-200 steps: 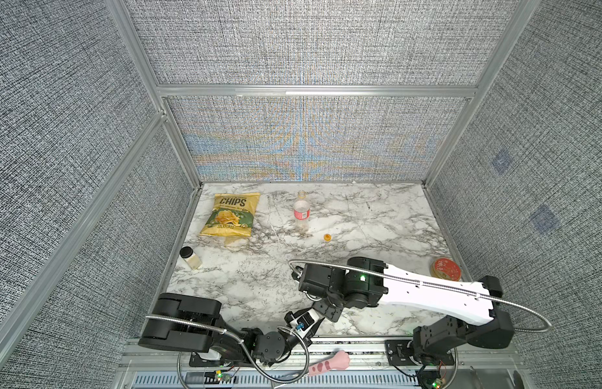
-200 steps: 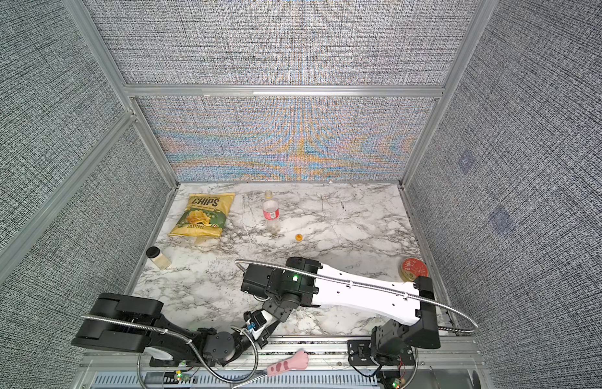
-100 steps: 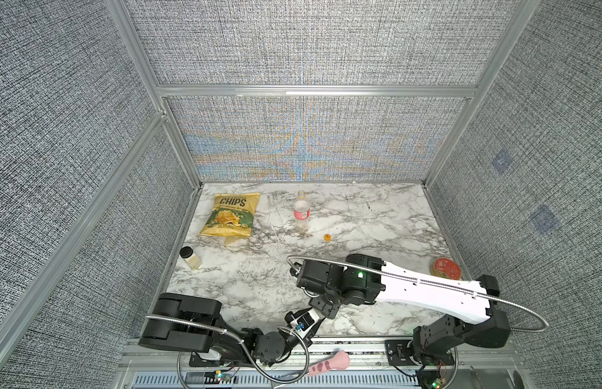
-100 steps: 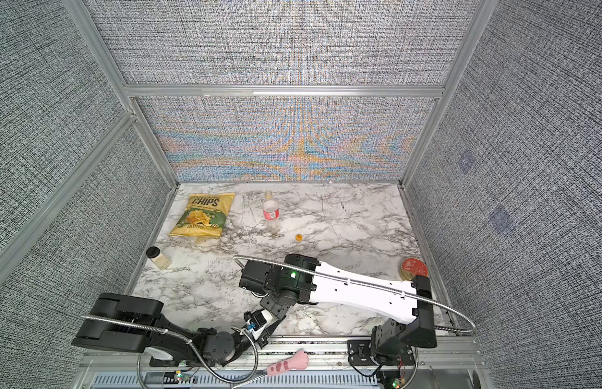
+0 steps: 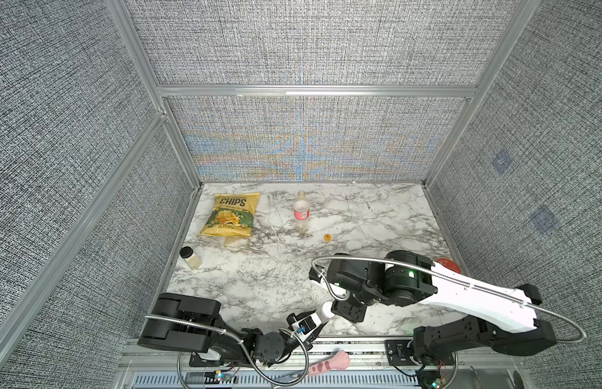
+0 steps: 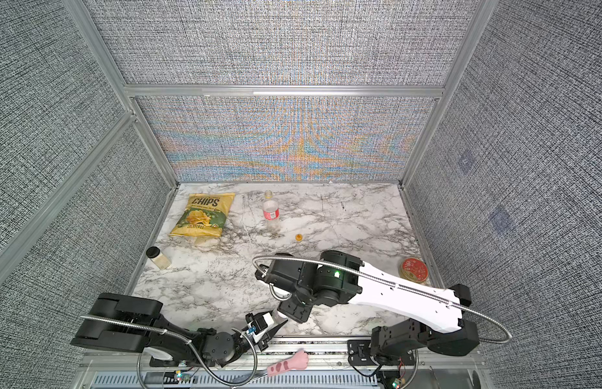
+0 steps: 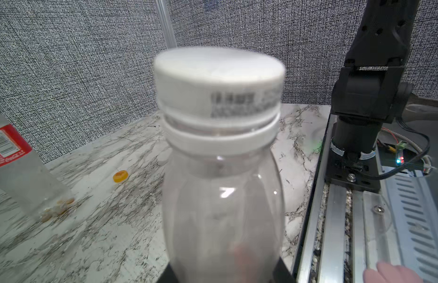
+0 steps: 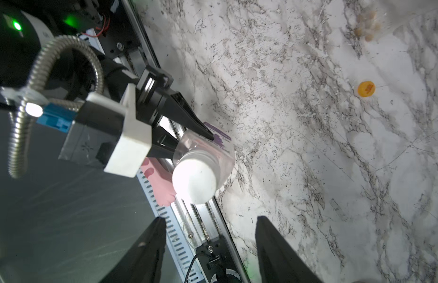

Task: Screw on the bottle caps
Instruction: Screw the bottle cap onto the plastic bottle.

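The short clear bottle is held tilted over the table's front edge, with my left gripper shut on its body. The white cap sits on its neck, and a top view shows the cap too. My right gripper stands open just off the white cap, touching nothing; in both top views it hangs beside the bottle's top. The tall red-labelled bottle stands uncapped at the back. The orange cap lies on the marble near it.
A yellow chips bag lies at the back left. A small black-lidded jar lies at the left edge and a red tin lid at the right edge. A pink object rests on the front rail below the table.
My right gripper's jaws have spread wider and the right arm has shifted slightly right, away from the white cap. The left arm keeps the bottle in place.
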Available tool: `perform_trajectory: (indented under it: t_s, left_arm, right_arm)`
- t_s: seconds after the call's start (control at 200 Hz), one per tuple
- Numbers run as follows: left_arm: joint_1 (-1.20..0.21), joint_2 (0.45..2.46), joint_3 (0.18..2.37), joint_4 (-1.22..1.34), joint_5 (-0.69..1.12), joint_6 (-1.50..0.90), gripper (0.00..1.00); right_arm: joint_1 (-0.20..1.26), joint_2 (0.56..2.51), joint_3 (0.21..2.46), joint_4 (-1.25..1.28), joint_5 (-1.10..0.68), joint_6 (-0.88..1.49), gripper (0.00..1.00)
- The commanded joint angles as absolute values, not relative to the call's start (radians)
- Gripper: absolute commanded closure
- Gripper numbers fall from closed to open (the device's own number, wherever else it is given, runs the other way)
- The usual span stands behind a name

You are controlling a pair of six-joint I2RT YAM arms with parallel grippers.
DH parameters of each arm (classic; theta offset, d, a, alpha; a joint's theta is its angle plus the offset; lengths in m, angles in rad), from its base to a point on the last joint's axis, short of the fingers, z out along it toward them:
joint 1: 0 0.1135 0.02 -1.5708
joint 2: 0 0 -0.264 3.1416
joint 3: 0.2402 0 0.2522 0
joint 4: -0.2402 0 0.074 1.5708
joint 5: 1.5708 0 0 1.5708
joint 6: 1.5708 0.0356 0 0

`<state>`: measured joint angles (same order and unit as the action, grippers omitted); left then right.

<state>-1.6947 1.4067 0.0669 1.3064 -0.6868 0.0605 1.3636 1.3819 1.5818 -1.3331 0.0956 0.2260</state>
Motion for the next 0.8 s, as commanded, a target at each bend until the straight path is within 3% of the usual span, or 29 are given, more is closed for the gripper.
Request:
perform_trajectory:
  t_s: [0.0, 0.445, 0.795]
  left_arm:
    - [-1.695, 1.409, 0.072, 1.34, -0.684, 0.061, 0.67]
    - [-1.696, 1.408, 0.074, 1.332, -0.685, 0.06, 0.67]
    - [-1.696, 1.408, 0.074, 1.332, -0.684, 0.061, 0.67]
  right_arm:
    - [1.398, 1.395, 1.569, -1.361, 0.105, 0.213, 0.39]
    - [1.422, 1.482, 1.571, -1.348, 0.205, 0.226, 0.4]
    - [1.423, 1.5, 1.575, -1.325, 0.194, 0.227, 0.47]
